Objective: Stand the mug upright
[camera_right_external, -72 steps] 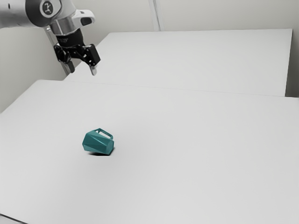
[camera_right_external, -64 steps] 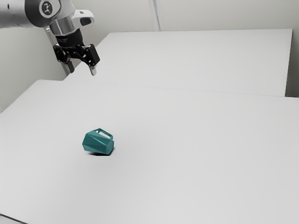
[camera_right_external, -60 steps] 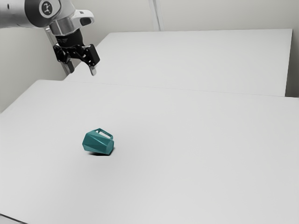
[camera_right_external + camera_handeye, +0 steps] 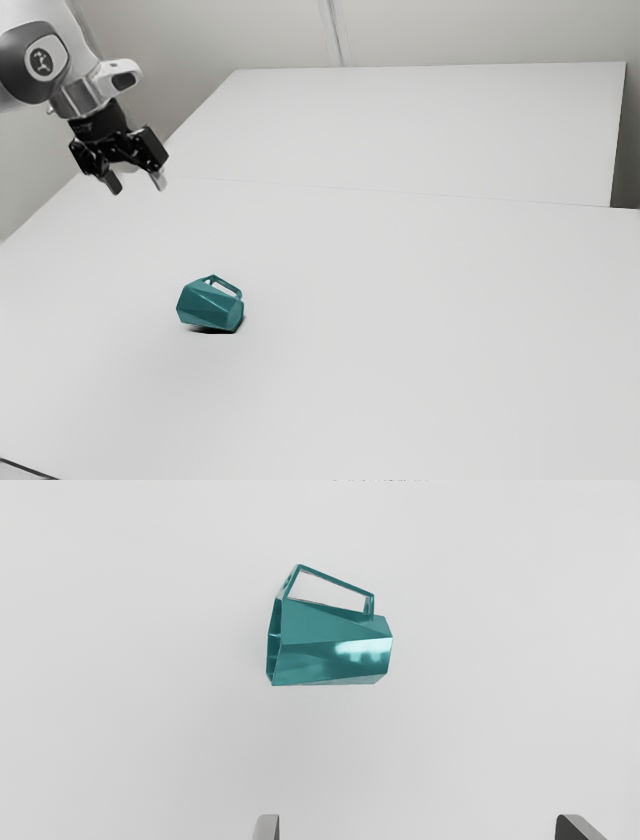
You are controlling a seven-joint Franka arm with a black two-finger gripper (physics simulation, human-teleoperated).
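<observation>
My gripper point(image 4: 137, 186) hangs in the air above the table's far left part in the exterior view, well clear of the mug. Its fingers stand wide apart with nothing between them; in the wrist view the open gripper point(image 4: 417, 825) shows both tips. A teal faceted mug point(image 4: 211, 306) lies on its side on the table, its base facing the exterior view's right and its handle up. In the wrist view the mug point(image 4: 332, 650) lies ahead of the fingertips, with part of its hollow mouth visible.
The mug rests on a wide white table point(image 4: 400, 330). Behind it is another white surface point(image 4: 420, 130), with pale walls around. A dark thin line point(image 4: 28, 469) crosses the exterior view's lower left corner.
In the exterior view my gripper has moved left and somewhat lower, tilting a little, with its fingers still apart. The mug has stayed where it was.
</observation>
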